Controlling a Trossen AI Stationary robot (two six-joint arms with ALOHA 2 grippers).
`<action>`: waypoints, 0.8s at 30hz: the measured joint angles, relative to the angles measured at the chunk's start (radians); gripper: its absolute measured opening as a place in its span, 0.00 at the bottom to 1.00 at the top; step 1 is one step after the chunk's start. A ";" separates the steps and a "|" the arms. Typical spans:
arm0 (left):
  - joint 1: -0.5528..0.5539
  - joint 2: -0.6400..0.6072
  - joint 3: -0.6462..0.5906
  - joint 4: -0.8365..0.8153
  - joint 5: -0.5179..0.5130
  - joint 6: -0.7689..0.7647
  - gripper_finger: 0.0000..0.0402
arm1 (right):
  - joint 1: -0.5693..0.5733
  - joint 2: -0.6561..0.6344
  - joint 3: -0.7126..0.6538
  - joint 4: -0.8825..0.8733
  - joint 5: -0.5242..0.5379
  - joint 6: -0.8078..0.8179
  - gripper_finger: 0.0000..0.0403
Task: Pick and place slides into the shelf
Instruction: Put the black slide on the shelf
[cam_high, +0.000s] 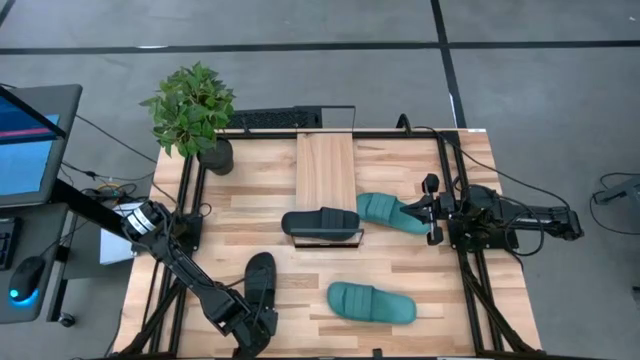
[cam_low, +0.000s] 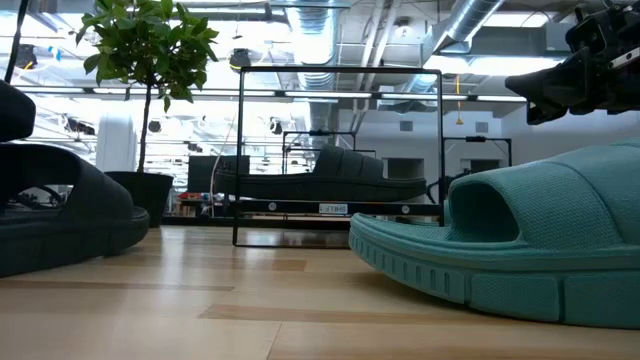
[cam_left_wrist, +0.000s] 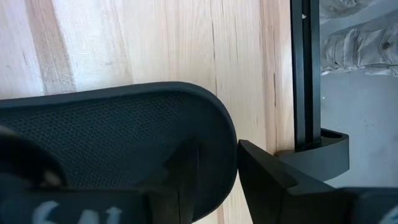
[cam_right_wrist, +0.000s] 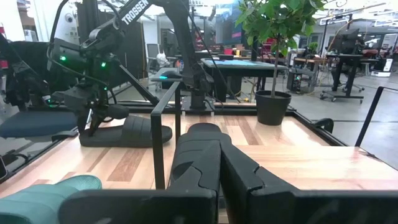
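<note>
Grey floor surrounds a light wooden table (cam_high: 250, 200), with a potted plant (cam_high: 193, 112) at its far left corner and a monitor (cam_high: 25, 140) off to the left. On the table the shelf (cam_high: 325, 168), a narrow light plank with black wire frame ends, runs from the far edge toward the middle. One black slide (cam_high: 320, 222) lies across the shelf's near end inside the wire frame; in the low view it sits raised on the rack (cam_low: 335, 175). A second black slide (cam_high: 260, 283) lies on the table near the front left. The left gripper (cam_high: 252, 330) is down at that slide's near end; the left wrist view shows a dark finger (cam_left_wrist: 186, 168) over the slide's edge (cam_left_wrist: 124, 118) and the other finger just outside it, so the jaws are spread around the edge without visibly clamping. One teal slide (cam_high: 372, 303) lies flat at front centre, well apart from both grippers, and fills the right side of the low view (cam_low: 520, 250). The other teal slide (cam_high: 390, 212) lies just right of the shelf's near end, angled toward the right arm. The right gripper (cam_high: 432, 210) is high above that slide's outer end. In the right wrist view its fingers (cam_right_wrist: 196, 165) are close together with only a thin gap, and the teal slide (cam_right_wrist: 46, 193) shows low to one side rather than between them, so it appears closed on nothing.
</note>
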 joint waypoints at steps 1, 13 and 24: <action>0.000 0.000 0.000 0.001 -0.002 0.003 0.25 | 0.000 0.000 0.000 0.000 0.000 0.000 0.00; 0.004 0.033 0.001 0.057 0.048 0.011 0.02 | 0.000 0.000 0.000 0.000 0.000 0.000 0.00; -0.003 0.079 0.107 -0.065 0.041 0.055 0.00 | 0.000 0.000 0.000 0.000 0.000 0.000 0.00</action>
